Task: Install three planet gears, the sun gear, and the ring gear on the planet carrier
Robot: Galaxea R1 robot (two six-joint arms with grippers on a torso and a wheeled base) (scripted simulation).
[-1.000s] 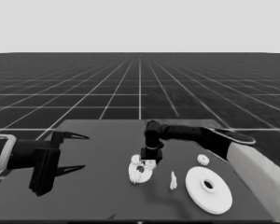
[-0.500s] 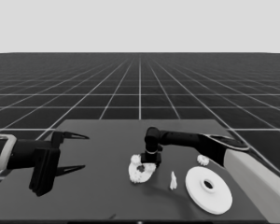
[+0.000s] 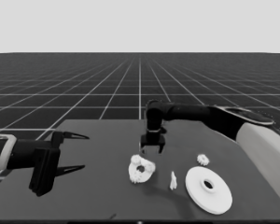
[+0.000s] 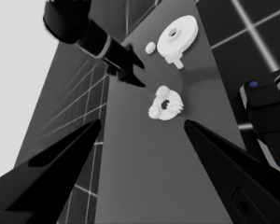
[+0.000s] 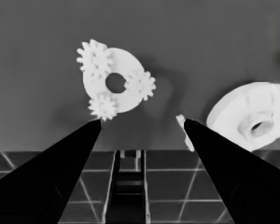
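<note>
Three gears sit on the carrier, the right gripper hangs open and empty just behind it, so I reckon the fourth gear, lying right of the carrier beside the ring, needs fetching next

White gears, dark table

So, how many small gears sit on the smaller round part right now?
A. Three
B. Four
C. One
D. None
A: the right wrist view shows three small gears spaced around the centre hole of the smaller round part, and the hole itself is bare; a fourth gear lies apart on the table, beside the larger round part.
</note>
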